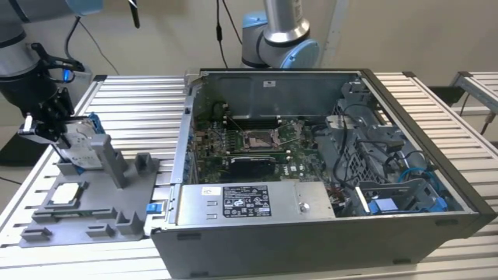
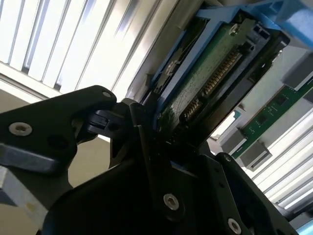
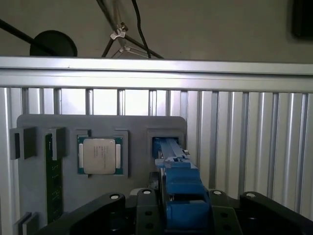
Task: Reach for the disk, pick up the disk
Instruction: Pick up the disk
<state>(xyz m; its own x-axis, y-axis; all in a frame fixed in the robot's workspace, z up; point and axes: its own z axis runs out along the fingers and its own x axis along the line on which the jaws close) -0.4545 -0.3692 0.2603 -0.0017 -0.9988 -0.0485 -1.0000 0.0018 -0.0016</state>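
The disk stands on edge in a slot of the grey tray, at the exterior view's left. It is silver with blue rails. My gripper reaches down over it, with a finger on each side. In the first wrist view the blue rail of the disk runs from the tray's slot up between the black fingers, which press against it. The second wrist view shows the disk's green circuit-board side held at my gripper. Its lower end still looks to be at the slot.
A square silver chip lies in a pocket of the tray, also seen as the chip beside a green memory stick. An open computer case stands to the right on the slatted metal table. A second arm's base stands behind it.
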